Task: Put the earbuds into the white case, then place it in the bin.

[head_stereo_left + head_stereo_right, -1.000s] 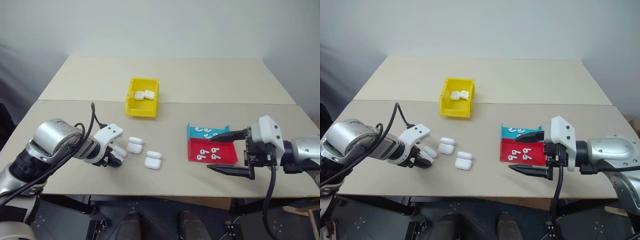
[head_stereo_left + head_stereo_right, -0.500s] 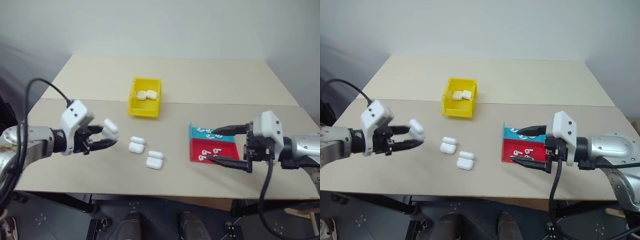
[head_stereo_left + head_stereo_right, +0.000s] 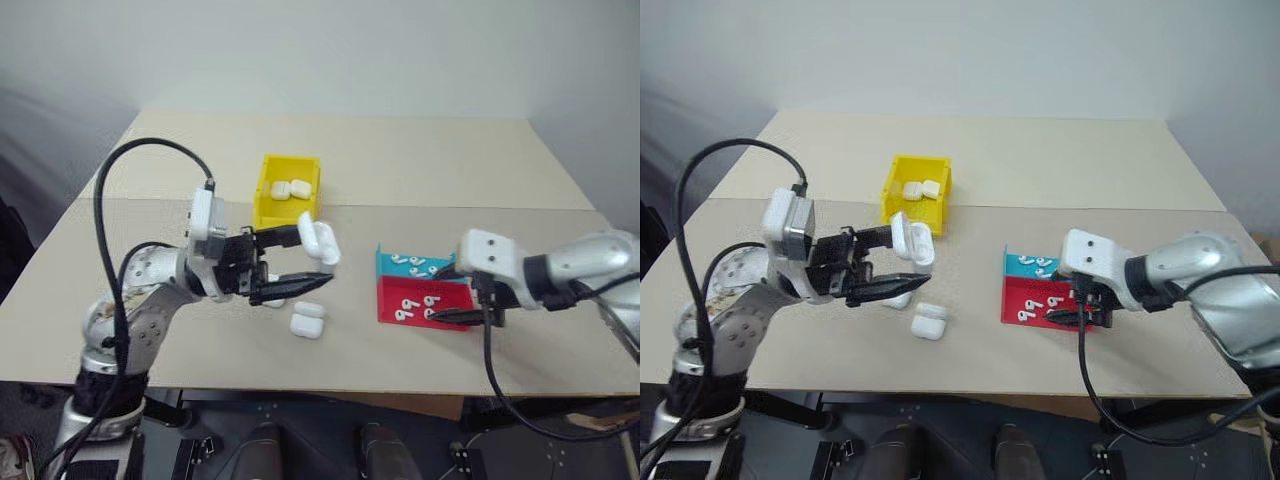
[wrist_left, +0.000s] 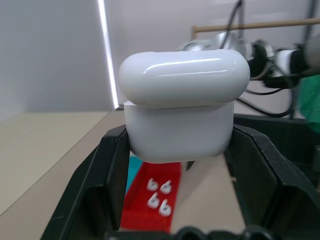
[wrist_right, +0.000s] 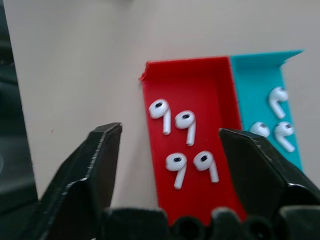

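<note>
Earbuds (image 5: pixel 182 140) fill red tray (image 5: pixel 215 80); teal tray (image 5: pixel 255 95) touches alongside.

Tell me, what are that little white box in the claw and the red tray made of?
The white case looks like glossy hard plastic: light streaks shine on its rounded lid. The red tray seems matte plastic, thin-walled and evenly coloured, perhaps printed.

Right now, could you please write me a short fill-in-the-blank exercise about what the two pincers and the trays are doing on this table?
1. The left pincer is shut on a glossy white rounded ____.
2. The flat red plastic tray holds ____ tiny white earbuds.
3. The right pincer, its fingers apart, hovers over the ____ tray.
4. The small yellow open-top plastic bin already holds ____ white cases.

Missing words: case; four; red; two
</note>
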### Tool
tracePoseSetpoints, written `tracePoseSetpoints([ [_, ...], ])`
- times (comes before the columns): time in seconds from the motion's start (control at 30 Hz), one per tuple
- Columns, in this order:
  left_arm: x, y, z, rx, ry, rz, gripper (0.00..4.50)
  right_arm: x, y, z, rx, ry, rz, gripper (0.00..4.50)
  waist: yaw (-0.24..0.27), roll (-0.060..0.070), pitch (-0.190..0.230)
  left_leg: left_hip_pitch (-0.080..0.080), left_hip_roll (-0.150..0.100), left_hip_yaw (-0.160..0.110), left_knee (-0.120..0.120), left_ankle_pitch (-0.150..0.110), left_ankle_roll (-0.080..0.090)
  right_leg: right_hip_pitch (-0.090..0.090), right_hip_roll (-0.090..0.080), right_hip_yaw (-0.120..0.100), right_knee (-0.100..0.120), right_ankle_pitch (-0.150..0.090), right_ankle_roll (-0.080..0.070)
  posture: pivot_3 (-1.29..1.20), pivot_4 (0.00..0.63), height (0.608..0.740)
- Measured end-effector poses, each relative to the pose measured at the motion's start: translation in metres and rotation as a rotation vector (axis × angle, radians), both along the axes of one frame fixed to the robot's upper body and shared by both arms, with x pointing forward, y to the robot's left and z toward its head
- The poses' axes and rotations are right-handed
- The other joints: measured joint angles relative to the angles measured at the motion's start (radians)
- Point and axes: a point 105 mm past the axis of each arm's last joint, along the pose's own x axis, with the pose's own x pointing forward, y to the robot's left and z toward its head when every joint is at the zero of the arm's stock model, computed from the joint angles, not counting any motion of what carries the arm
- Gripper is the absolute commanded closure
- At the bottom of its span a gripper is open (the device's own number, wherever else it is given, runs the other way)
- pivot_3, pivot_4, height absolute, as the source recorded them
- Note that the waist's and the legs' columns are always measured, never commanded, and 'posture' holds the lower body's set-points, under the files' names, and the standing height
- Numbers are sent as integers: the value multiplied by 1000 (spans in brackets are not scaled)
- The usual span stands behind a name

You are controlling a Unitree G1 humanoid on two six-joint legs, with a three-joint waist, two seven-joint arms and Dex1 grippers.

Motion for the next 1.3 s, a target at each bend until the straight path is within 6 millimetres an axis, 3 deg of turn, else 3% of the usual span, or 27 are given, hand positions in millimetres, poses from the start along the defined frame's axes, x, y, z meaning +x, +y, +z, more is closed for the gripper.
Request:
tracePoseSetpoints([
  [0.13, -4, -12, -15, 17, -35, -81, 1760, 8, -4, -17, -85, 58, -45, 1824, -6, 0, 0, -3, 0, 0, 0, 0, 0, -2, 0, 0, 0, 4, 1, 0, 150, 740],
  [0.43, -8, -22, -15, -22, -45, -94, 1760, 20, -10, -38, -186, 84, -87, 1824, -8, 0, 0, -2, 0, -1, 0, 0, 0, -2, 0, 0, 1, 3, 3, 0, 150, 740],
  [1.0, -10, -22, -13, -28, -47, -50, 1760, 27, -5, -50, -208, 100, -84, 1824, -8, 0, 0, -1, 0, -1, 0, 0, 0, -1, 0, 0, 1, 3, 3, 0, 150, 740],
  [1.1, -10, -22, -13, -29, -49, -47, 1760, 26, -5, -50, -208, 106, -81, 2371, -9, 0, 0, -1, 0, -1, 0, 0, 0, -1, 0, 0, 1, 3, 3, 0, 150, 740],
  [1.23, -10, -22, -12, -27, -53, -43, 1760, 25, -4, -50, -205, 112, -70, 3639, -9, 0, 0, 0, 0, -1, 0, 0, 0, 0, 0, 0, 1, 3, 3, 0, 150, 740],
  [1.3, -11, -22, -12, -26, -56, -44, 1760, 26, -4, -50, -205, 110, -70, 3859, -8, 0, 0, 0, 0, -1, 0, 0, 0, 0, 0, 0, 1, 3, 3, 0, 150, 740],
])
